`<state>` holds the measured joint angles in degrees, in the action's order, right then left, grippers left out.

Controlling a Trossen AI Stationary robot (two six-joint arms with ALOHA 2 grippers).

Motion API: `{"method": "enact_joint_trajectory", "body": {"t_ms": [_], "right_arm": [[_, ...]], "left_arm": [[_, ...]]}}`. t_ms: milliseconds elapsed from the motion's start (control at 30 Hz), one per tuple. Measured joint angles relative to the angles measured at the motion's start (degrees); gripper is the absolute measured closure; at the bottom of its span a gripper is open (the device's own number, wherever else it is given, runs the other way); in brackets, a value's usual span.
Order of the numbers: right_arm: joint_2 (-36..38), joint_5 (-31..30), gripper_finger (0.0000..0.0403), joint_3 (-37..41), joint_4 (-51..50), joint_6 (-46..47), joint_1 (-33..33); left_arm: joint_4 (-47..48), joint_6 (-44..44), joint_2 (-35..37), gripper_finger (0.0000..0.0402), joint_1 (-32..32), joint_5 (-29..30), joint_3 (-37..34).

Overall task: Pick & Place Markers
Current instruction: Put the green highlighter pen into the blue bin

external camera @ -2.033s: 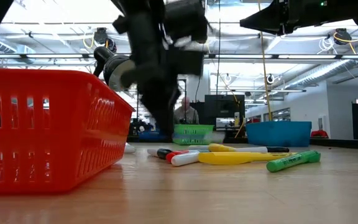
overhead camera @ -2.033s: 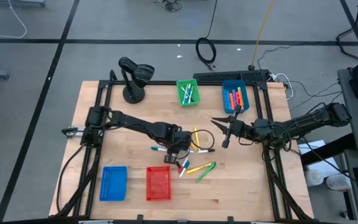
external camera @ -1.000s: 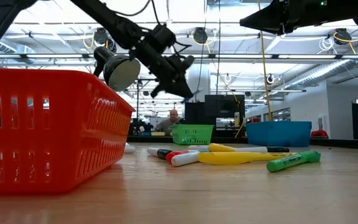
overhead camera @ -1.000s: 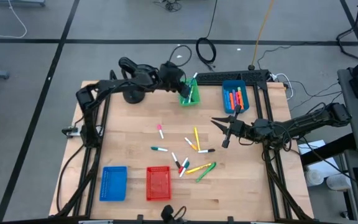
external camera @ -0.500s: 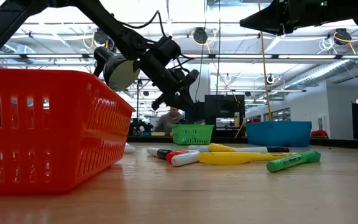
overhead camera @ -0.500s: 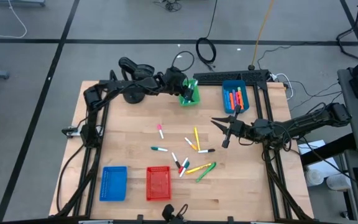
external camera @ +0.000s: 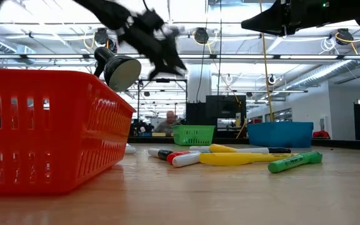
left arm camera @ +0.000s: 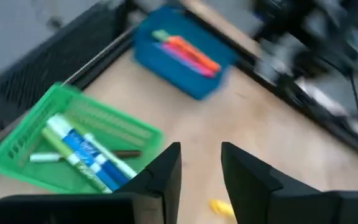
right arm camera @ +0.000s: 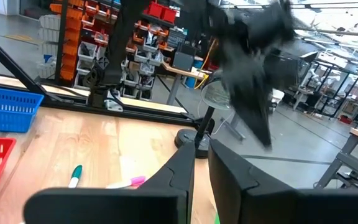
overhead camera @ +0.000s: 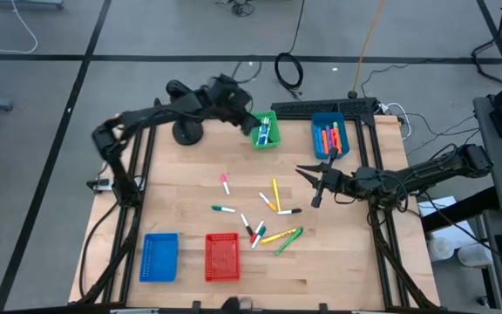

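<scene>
Several markers [overhead camera: 268, 218] lie loose in the middle of the table: a pink one [overhead camera: 225, 183], yellow ones [overhead camera: 274, 187], a green one [overhead camera: 288, 240] and red-capped ones [external camera: 183, 157]. The green basket [overhead camera: 264, 129] at the far edge holds blue, green and white markers [left arm camera: 82, 152]. The blue basket [overhead camera: 329, 135] holds orange markers [left arm camera: 188, 53]. My left gripper [overhead camera: 247, 115] is open and empty, high up just left of the green basket [left arm camera: 73, 149]. My right gripper [overhead camera: 309, 185] hovers right of the loose markers, empty, its fingers [right arm camera: 229, 168] a narrow gap apart.
A black stand with a round base [overhead camera: 186, 131] is at the far left. A second blue basket [overhead camera: 159, 255] and a red basket [overhead camera: 222, 257] sit at the near edge. The red basket [external camera: 49, 128] fills the low view's left. A person shows in the room behind [external camera: 170, 122].
My left gripper was above the green basket, dipped toward it, then rose and drew back toward the table's left. The loose markers have stayed in place.
</scene>
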<state>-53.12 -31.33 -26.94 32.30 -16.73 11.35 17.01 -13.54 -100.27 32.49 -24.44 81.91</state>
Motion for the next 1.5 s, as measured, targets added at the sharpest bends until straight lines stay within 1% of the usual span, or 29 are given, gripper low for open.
{"method": "enact_joint_trajectory", "body": {"t_ms": [67, 100, 233, 333, 400, 500, 633, 767, 833, 933, 1067, 1133, 1267, 1500], "right_arm": [[0.0, 0.0, 0.0369, 0.0, -0.3, 0.0, 0.0], [0.0, 0.0, 0.0369, 0.0, -0.5, 0.2, 0.0], [0.0, -0.1, 0.0369, 0.0, -1.6, 0.9, 0.0], [0.0, -0.1, 0.0369, 0.0, -1.7, 2.0, 0.0], [0.0, -0.1, 0.0369, 0.0, -1.8, 3.3, 0.0], [0.0, 0.0, 0.0369, 0.0, -2.2, 4.6, 0.0], [0.0, 0.0, 0.0369, 0.0, -2.3, 5.6, 0.0], [0.0, 0.1, 0.0369, 0.0, -2.7, 5.6, 0.0], [-0.2, 0.1, 0.0369, 0.1, -3.0, 6.3, 0.0], [-0.3, 0.1, 0.0369, 0.1, -3.6, 7.1, 0.0], [-0.3, 0.1, 0.0369, 0.5, -3.6, 7.2, 0.0], [-0.3, 0.1, 0.0369, 1.1, -2.8, 7.2, 0.0], [-0.3, 0.1, 0.0369, 2.7, -1.8, 8.4, 0.0], [-0.3, 0.1, 0.0369, 3.8, 0.2, 8.4, 0.0]], "left_arm": [[5.7, 5.8, 5.3, 0.0282, -1.6, -0.4, 0.0], [8.4, 8.2, 7.9, 0.0282, -2.7, 0.5, 0.0], [19.8, 15.1, 17.4, 0.0282, -9.7, 8.6, 0.0], [23.9, 16.5, 24.0, 0.0282, -16.9, 14.4, -1.1], [23.5, 16.5, 28.5, 0.0282, -22.1, 16.4, -4.2], [20.2, 16.5, 35.6, 0.0282, -30.0, 19.0, -11.5], [10.8, 16.5, 46.1, 0.0282, -39.5, 24.8, -25.6], [1.5, 15.6, 56.5, 0.0282, -45.8, 33.7, -40.2], [-2.4, 15.4, 61.5, 0.0282, -47.7, 36.9, -46.4], [-7.6, 15.3, 68.4, 0.0282, -48.9, 39.7, -54.8], [-13.4, 16.0, 76.5, 0.0282, -48.9, 40.1, -63.8], [-14.2, 16.1, 80.4, 0.0282, -48.9, 40.1, -67.4], [-14.2, 15.4, 87.5, 0.0282, -48.1, 41.0, -71.8], [-14.0, 17.6, 96.7, 0.0282, -47.8, 41.0, -75.7]]}}
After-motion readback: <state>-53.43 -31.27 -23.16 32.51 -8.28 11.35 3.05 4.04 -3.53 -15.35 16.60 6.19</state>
